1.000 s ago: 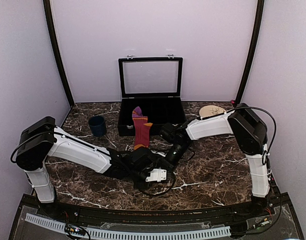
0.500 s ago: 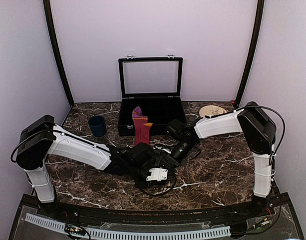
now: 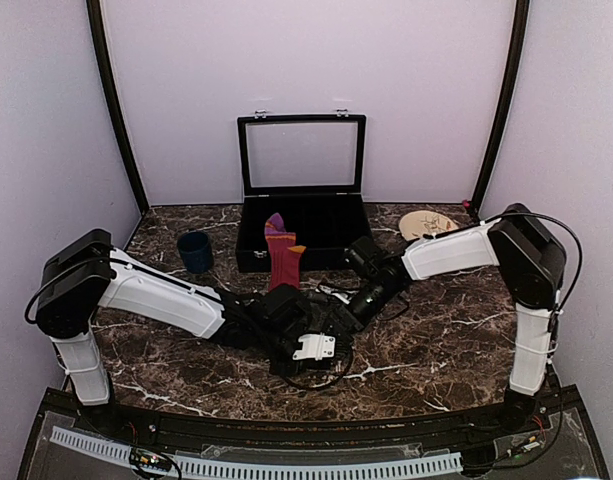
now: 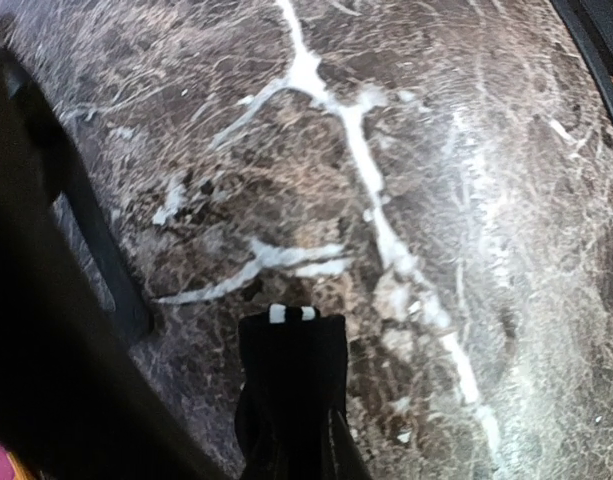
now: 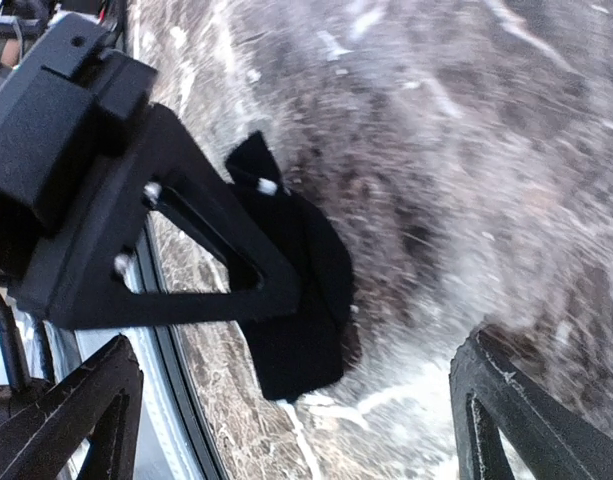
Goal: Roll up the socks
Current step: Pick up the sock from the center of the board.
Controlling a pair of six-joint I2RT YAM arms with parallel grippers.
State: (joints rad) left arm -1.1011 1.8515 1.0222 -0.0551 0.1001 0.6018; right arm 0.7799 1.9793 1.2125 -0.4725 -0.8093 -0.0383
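Note:
The maroon sock [image 3: 283,256] with purple bands and an orange heel hangs from the black box's front edge onto the table. In the left wrist view the black sock [image 4: 291,370] sticks out from my left gripper [image 4: 291,445], which is shut on it; two white stripes show at the sock's tip. The right wrist view shows that same black sock [image 5: 304,300] pinched in my left gripper [image 5: 201,255] just above the marble. My right gripper [image 5: 306,420] stands wide open a little to the right of the sock, nothing between its fingers [image 5: 531,415]. Both grippers meet at the table's centre [image 3: 336,318].
A black box [image 3: 331,240] with its glass lid raised stands at the back centre. A dark blue cup [image 3: 195,251] sits at the back left, a round wooden disc [image 3: 424,222] at the back right. A black cable [image 3: 321,380] loops on the marble near the left gripper.
My right gripper has opened wide and drawn back to the right, off the black sock. The left gripper stays shut on the sock, nearly in place.

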